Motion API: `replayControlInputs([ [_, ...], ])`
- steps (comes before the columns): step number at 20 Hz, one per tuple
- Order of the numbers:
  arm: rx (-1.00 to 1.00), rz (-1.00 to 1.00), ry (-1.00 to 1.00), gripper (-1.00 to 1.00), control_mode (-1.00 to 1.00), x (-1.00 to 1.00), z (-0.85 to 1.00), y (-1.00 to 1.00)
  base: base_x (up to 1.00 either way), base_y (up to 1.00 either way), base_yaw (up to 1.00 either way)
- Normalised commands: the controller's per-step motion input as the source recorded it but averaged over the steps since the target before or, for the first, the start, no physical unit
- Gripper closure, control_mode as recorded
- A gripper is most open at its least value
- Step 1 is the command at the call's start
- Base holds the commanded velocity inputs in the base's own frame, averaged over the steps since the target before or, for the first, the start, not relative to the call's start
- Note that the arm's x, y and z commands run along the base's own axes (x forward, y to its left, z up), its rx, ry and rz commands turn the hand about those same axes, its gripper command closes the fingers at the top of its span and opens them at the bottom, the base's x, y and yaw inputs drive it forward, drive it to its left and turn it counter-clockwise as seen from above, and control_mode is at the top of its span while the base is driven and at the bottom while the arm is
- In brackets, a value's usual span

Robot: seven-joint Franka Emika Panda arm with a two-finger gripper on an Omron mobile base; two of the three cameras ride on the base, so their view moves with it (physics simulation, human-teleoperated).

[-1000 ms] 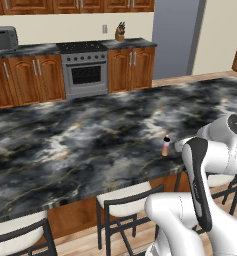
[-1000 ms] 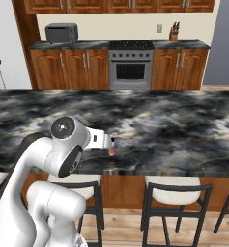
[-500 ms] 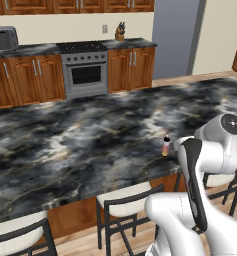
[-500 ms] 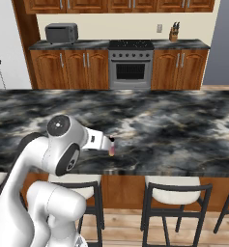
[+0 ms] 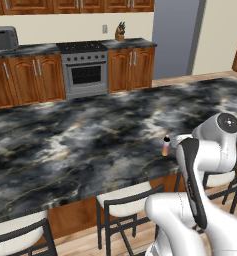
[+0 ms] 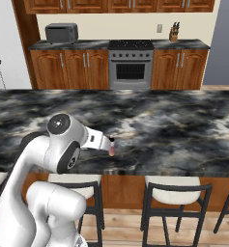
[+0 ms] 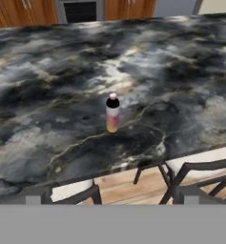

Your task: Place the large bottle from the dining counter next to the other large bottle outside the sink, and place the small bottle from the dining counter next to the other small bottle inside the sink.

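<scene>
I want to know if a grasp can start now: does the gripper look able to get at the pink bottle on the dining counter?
Probably yes: the large bottle stands upright and alone near the dining counter edge, nothing around it.

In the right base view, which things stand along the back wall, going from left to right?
Toaster oven → stove → knife block.
</scene>
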Motion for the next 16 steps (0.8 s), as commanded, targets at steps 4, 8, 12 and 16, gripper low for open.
replayControlInputs([
  [4,0.18,0.01,0.01,-1.0,-1.0,0.23,-0.06,0.04,0.0,0.0,0.0],
  [8,0.06,0.0,0.09,-1.0,-1.0,0.18,-0.31,0.26,0.0,0.0,0.0],
  [12,-0.01,0.0,0.1,-1.0,-1.0,0.12,-0.24,0.3,0.0,0.0,0.0],
  [16,-0.09,-0.03,0.04,-1.0,-1.0,0.11,-0.06,0.14,0.0,0.0,0.0],
])
